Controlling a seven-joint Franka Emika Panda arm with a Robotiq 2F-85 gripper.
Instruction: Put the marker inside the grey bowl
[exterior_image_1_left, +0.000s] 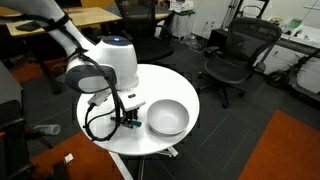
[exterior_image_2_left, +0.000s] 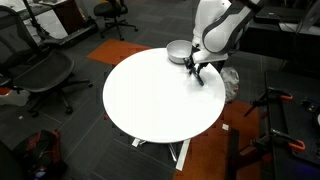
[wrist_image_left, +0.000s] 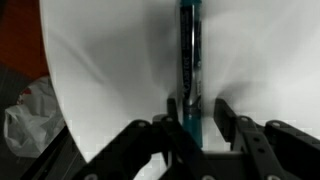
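Note:
The marker, a thin dark stick with a teal-blue end, lies flat on the round white table. In the wrist view my gripper is down at the table with a finger on each side of the marker's teal end. The left finger is against it and a small gap shows at the right finger. The gripper is open. The grey bowl stands upright and empty right beside the gripper. The bowl and gripper sit near the table's edge. The marker is visible under the gripper in both exterior views.
The white table is bare apart from the bowl and the marker. Black office chairs stand around it on dark floor with orange carpet. A crumpled plastic bag lies on the floor past the table's edge.

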